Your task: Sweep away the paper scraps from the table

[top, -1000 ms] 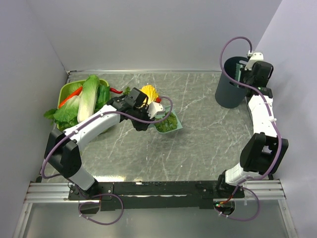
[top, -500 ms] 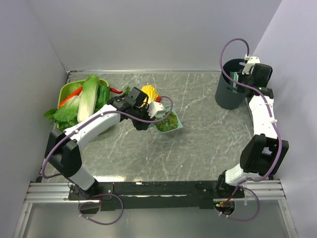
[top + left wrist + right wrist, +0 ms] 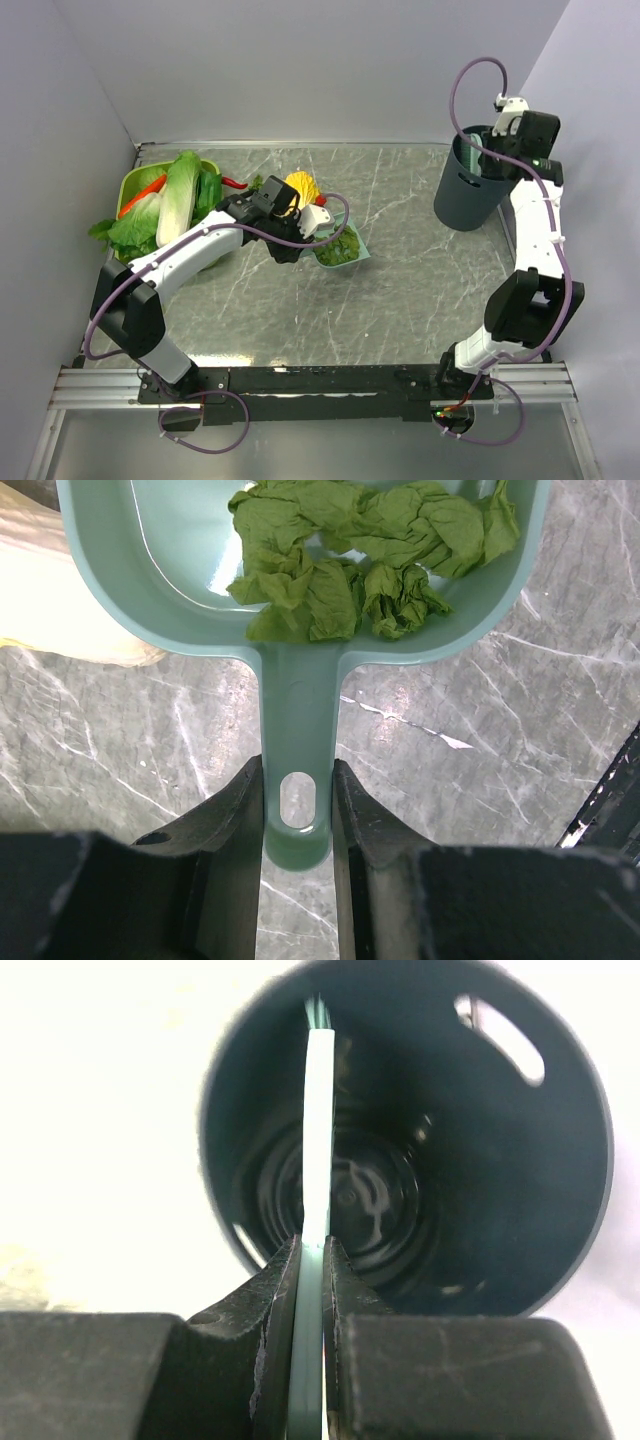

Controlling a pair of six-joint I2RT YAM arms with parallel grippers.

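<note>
- Left wrist view: left gripper (image 3: 298, 780) pinched the handle of a teal dustpan (image 3: 170, 570), one finger on each side, so the pan stayed level and the load stayed in.
- Paper scraps (image 3: 350, 550) lay in a crumpled green heap in the pan, towards its handle edge, none spilling over the rim.
- Top external view: the dustpan (image 3: 341, 250) sat near the middle of the table (image 3: 400, 290), just right of the left gripper (image 3: 290, 240). I couldn't tell whether it was touching the slab or just above it.
- Right gripper (image 3: 313, 1250) was pressed together on a thin pale-green strip (image 3: 318, 1130), seen edge-on and reaching down into a dark bin (image 3: 480, 1160). Probably the sweeping tool being parked there, but I couldn't tell.
- The bin (image 3: 465, 195) stood at the far right, well apart from the pan. It looked like the likely dump spot, so the pan would need a level carry across.
- Basket (image 3: 133, 182) with cabbages (image 3: 180, 200) sat far left, not part of the job.
- Any loose bits on the slab were too small to tell.
</note>
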